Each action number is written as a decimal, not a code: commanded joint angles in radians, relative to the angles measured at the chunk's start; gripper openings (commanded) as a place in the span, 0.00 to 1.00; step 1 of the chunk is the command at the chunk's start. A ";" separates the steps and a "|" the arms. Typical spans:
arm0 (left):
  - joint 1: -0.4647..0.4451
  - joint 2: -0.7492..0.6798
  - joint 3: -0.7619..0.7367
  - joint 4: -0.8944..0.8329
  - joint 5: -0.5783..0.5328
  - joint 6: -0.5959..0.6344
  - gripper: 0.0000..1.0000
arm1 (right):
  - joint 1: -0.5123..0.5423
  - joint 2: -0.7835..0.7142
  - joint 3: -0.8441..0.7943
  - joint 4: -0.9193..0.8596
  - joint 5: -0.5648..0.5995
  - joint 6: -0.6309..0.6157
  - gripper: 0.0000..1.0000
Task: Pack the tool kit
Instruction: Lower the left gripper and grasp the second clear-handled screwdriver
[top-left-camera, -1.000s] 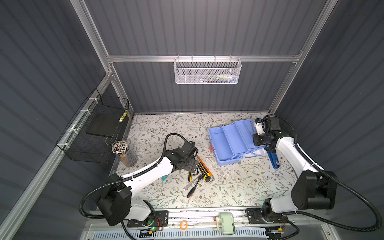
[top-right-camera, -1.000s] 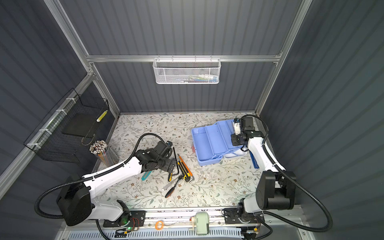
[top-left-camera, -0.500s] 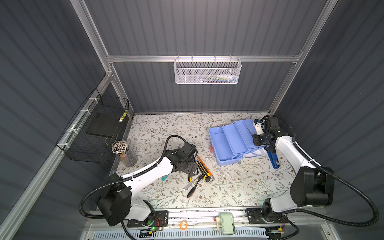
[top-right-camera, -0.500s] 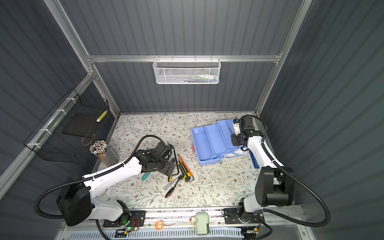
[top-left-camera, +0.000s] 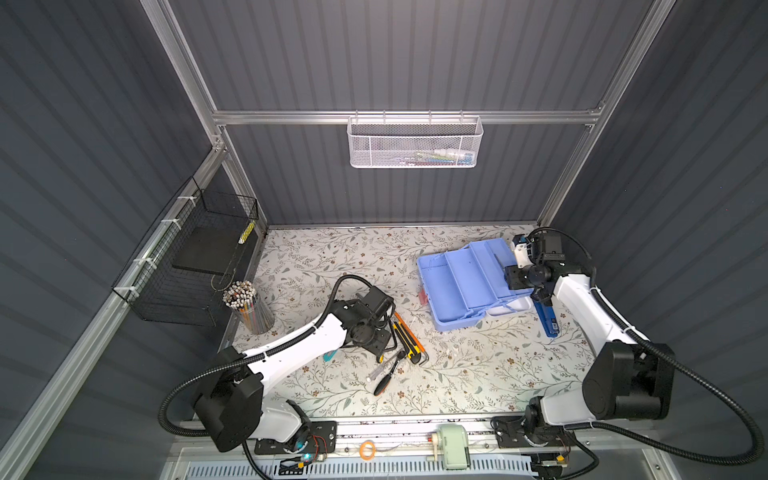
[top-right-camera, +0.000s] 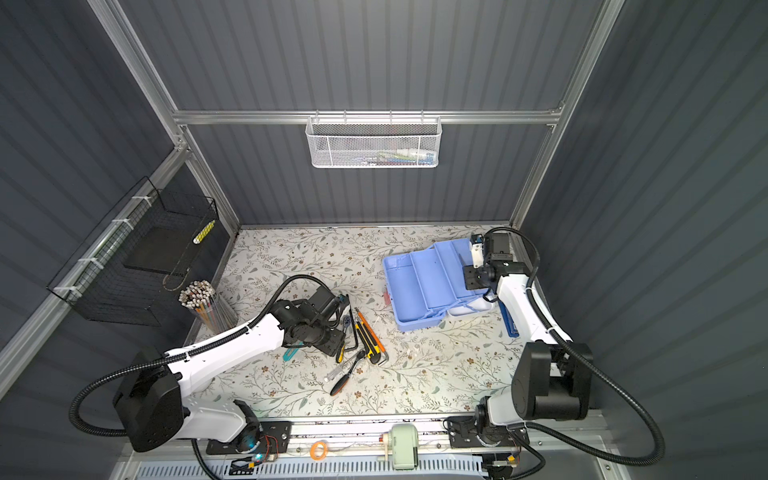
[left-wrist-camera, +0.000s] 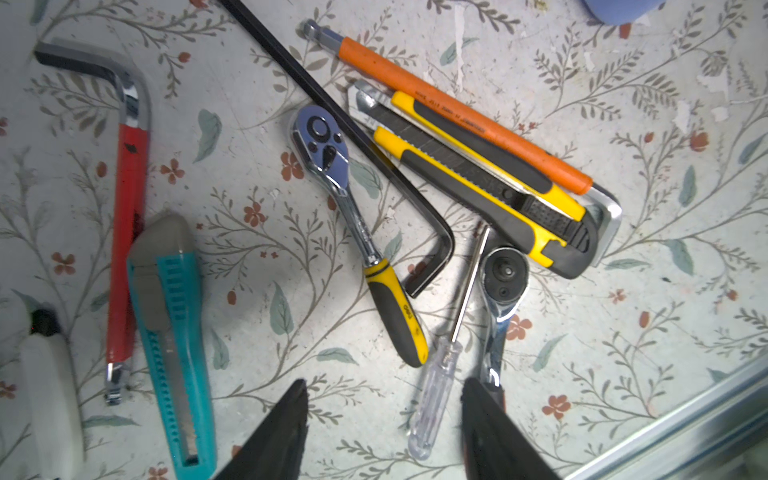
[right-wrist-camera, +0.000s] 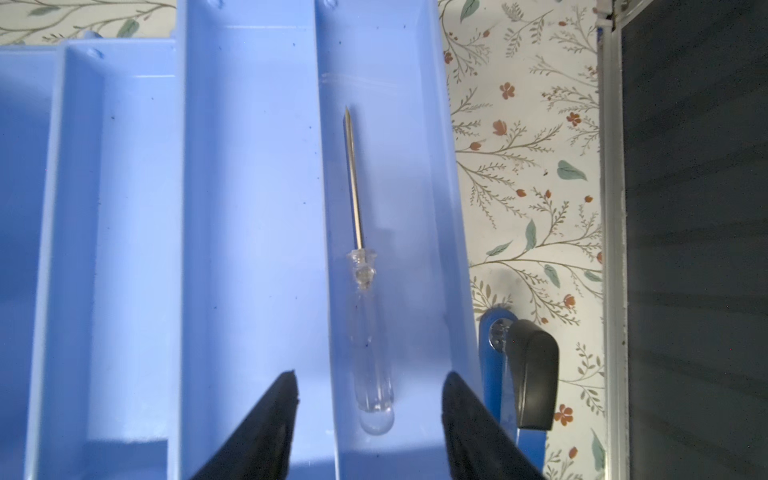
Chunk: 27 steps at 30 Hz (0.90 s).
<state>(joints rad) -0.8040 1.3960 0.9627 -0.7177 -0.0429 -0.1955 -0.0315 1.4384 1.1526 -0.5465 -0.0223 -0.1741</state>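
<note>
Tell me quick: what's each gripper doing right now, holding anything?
Left gripper: open, holding nothing; loose screwdriver lies below its jaws, ungripped.
Right gripper: open, holding nothing; above packed screwdriver in blue tray.

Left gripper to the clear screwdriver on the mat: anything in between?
Nothing visible. The left gripper hangs open over the handle of the clear screwdriver. A ratchet lies alongside, its handle passing behind one finger in the wrist view; that finger may catch it.
</note>
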 joint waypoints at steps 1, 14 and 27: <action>-0.014 -0.023 -0.037 -0.021 0.059 -0.046 0.59 | -0.004 -0.035 0.032 -0.006 -0.013 0.042 0.71; -0.091 -0.030 -0.126 0.035 0.046 -0.175 0.56 | -0.004 -0.080 0.025 0.001 -0.055 0.082 0.84; -0.132 -0.005 -0.187 0.098 0.052 -0.216 0.43 | -0.004 -0.086 0.025 -0.011 -0.048 0.080 0.88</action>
<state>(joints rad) -0.9291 1.3895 0.7975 -0.6292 -0.0025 -0.3832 -0.0315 1.3716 1.1652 -0.5468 -0.0647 -0.0952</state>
